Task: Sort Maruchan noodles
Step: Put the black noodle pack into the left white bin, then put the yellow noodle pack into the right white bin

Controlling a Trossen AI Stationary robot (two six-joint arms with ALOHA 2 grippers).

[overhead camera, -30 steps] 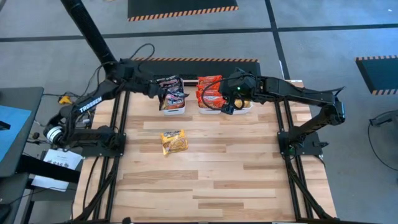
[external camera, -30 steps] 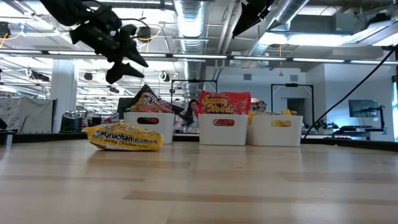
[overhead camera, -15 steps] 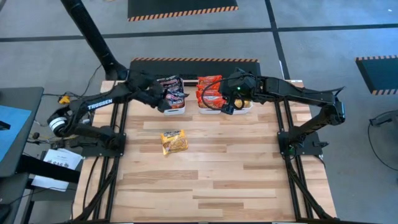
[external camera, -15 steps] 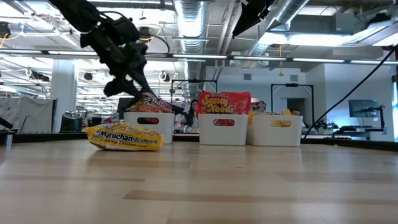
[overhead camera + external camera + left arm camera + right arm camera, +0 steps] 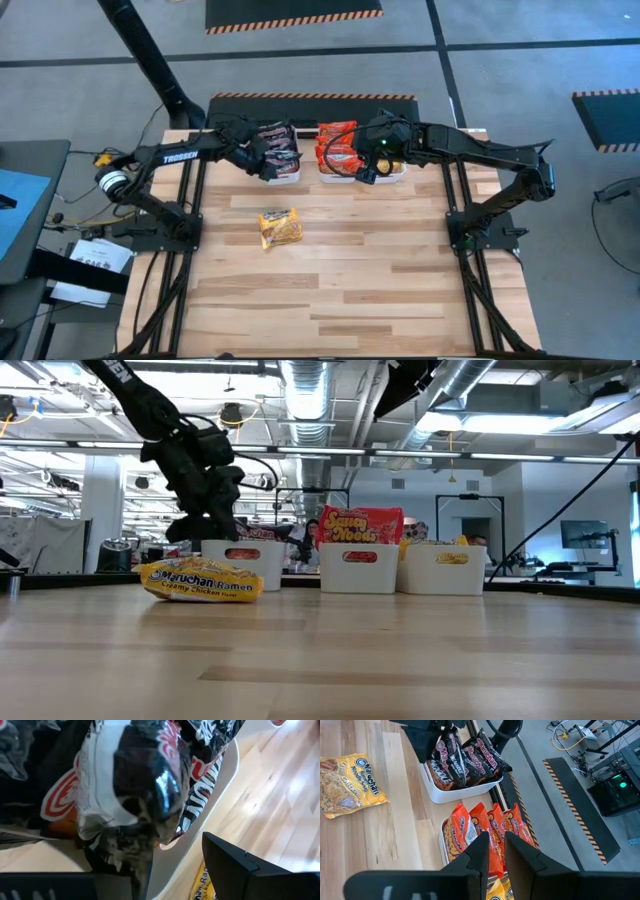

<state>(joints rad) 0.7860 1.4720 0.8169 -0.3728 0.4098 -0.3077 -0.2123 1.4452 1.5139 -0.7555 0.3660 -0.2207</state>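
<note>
Dark Maruchan noodle packets (image 5: 280,135) stand crumpled in the left white bin (image 5: 278,178). My left gripper (image 5: 150,857) is open and slants down into this bin, one finger on each side of the top dark packet (image 5: 145,785). It also shows in the low view (image 5: 215,520). Red packets (image 5: 485,830) fill the middle bin (image 5: 358,565). My right gripper (image 5: 495,845) hangs above them with a narrow gap and nothing in it. One yellow packet (image 5: 280,228) lies flat on the table. My left gripper comes at the top dark packet from above, slanting down, with the packet's crumpled lower end (image 5: 125,855) between its spread fingers. I cannot tell whether either finger touches the packet. The packet rests in the bin among the other dark ones.
A third white bin (image 5: 445,568) with yellow packets stands right of the red one, all three in a row at the table's far edge. Bare wood stretches from the yellow packet (image 5: 200,580) to the near edge.
My left gripper has come down toward the left bin, moving a little toward the table's right and near edges and tipping more steeply downward, until its fingers reach the dark packets. Its finger gap looks unchanged.
</note>
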